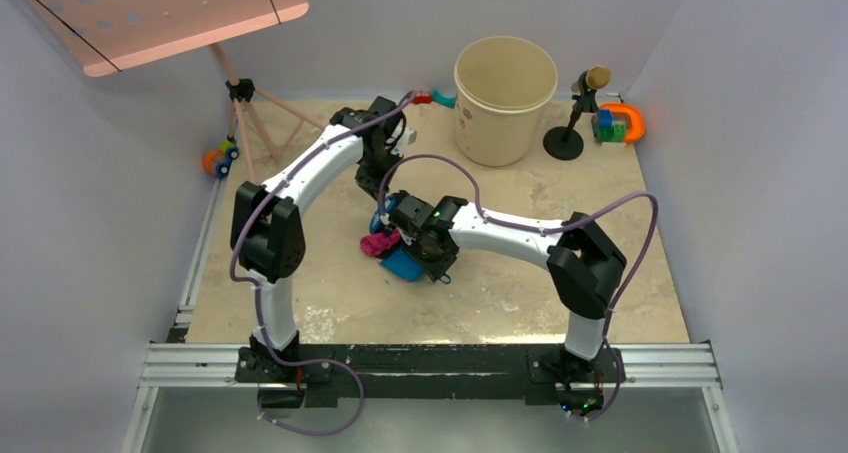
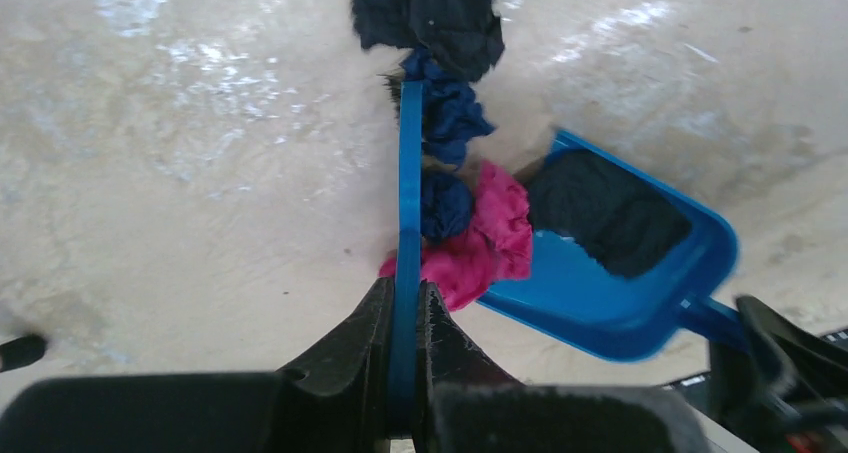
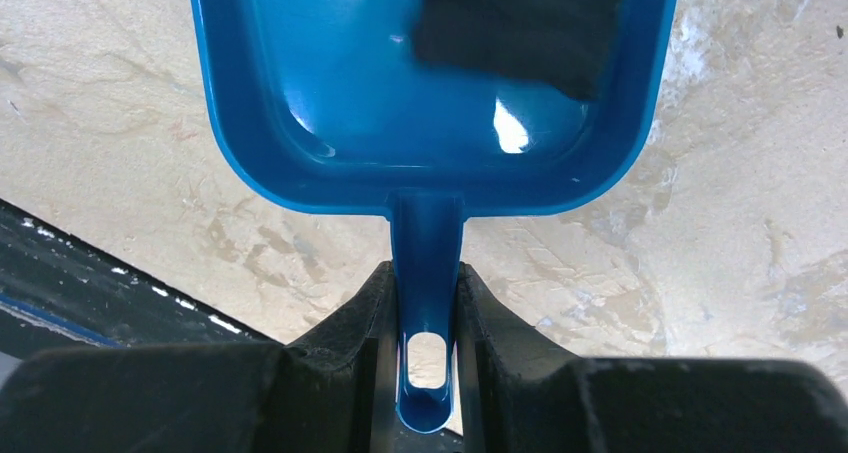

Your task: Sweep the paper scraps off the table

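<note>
Pinching the thin blue brush (image 2: 408,173) edge-on, the left gripper (image 2: 405,303) is pressing both fingers tight against its handle. The paper scraps (image 2: 480,238) are lying in a line along the brush, on the side facing the blue dustpan (image 2: 620,308). A black clump is sitting farthest out, dark blue ones are in the middle, and a magenta clump is lying nearest the gripper, touching the pan's lip. One black wad (image 2: 605,213) is already sitting inside the pan.

The right gripper (image 3: 425,283) is clamping the dustpan's handle between its fingers, with the pan's mouth pointing away from it over the table (image 3: 750,223).

From above, both wrists are crowding over the middle of the tabletop and hiding most of the pile — only a bit of magenta and blue is showing between them.

Other things are standing well apart along the far edge:
- a beige bucket (image 1: 505,103)
- a small red and teal piece (image 1: 432,98) just beside the bucket
- a black stand (image 1: 572,128)
- colourful toy blocks (image 1: 620,123)
- an orange wheeled toy (image 1: 220,158) by the legs of a tripod (image 1: 250,113), which is carrying a pink perforated board (image 1: 160,13)
</note>
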Tool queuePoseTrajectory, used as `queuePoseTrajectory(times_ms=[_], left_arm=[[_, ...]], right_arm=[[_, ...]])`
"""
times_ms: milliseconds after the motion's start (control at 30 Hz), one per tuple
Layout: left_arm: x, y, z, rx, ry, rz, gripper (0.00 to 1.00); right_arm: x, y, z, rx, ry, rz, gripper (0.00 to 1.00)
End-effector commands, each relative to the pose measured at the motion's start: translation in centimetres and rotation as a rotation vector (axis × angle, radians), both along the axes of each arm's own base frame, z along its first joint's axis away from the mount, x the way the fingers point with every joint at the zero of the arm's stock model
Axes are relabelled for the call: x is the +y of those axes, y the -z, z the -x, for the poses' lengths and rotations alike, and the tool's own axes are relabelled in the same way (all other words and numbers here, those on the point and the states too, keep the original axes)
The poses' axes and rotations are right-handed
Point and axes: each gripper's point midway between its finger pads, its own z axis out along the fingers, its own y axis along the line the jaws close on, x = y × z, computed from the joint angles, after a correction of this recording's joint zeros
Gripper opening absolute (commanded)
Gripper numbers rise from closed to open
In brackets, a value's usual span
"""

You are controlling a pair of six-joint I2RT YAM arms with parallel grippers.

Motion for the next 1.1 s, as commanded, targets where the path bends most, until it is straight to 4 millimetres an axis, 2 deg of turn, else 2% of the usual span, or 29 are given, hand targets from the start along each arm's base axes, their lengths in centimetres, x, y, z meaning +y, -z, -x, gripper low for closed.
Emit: queuePoseTrajectory(times_ms=[0, 133, 267, 500, 667, 833, 1067], left_arm=[[-3.0, -2.2, 2.0, 0.025, 0.041, 0.161, 0.00], [-4.1, -2.6, 3.4, 0.045, 0.062, 0.233, 0.00], [-3.9, -2.8, 3.6, 0.037, 0.044, 0.239, 0.00], [-1.9, -5.9, 2.2, -0.068, -0.021, 0.197, 0.00], [1.1, -7.4, 0.8, -0.161, -0.078, 0.070, 0.00], [5.0, -6.8, 0.9, -0.150, -0.184, -0.130, 0.00], [6.5, -4.1, 2.4, -0.108, -0.248, -0.172, 0.00]], right_arm=[[1.4, -0.4, -0.8, -0.022, -0.043, -0.034, 0.00], [2.0, -0.4, -1.4, -0.047, -0.040, -0.048, 0.00], [2.3, -0.3, -2.1, -0.080, -0.027, -0.057, 0.00], [1.6, 0.6, -1.5, -0.088, -0.002, -0.084, 0.00], [1.0, 1.0, -0.8, -0.075, 0.005, -0.085, 0.00], [0.6, 1.0, -0.6, -0.077, -0.003, -0.071, 0.00], [0.6, 0.9, -0.6, -0.076, -0.018, -0.060, 0.00]])
